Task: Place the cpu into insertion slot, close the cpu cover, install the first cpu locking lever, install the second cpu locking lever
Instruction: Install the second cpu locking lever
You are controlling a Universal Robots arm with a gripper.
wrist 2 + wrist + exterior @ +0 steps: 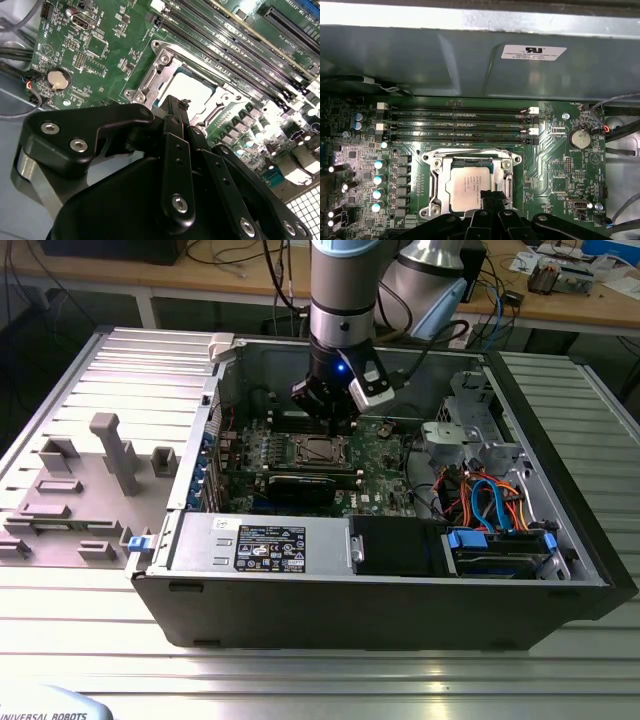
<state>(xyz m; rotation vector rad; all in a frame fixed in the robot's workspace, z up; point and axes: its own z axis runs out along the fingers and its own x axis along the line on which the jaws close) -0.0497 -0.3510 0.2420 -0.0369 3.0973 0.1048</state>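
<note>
Black gripper (172, 107) fills the foreground, jaws pressed together, tip just above the cpu (466, 188), which sits flat in the insertion slot (506, 172) under the closed cpu cover (432, 165).

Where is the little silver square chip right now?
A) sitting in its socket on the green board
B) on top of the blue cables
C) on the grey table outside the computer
A: the cpu lies flat inside the insertion slot on the green board, just beyond the gripper.
</note>
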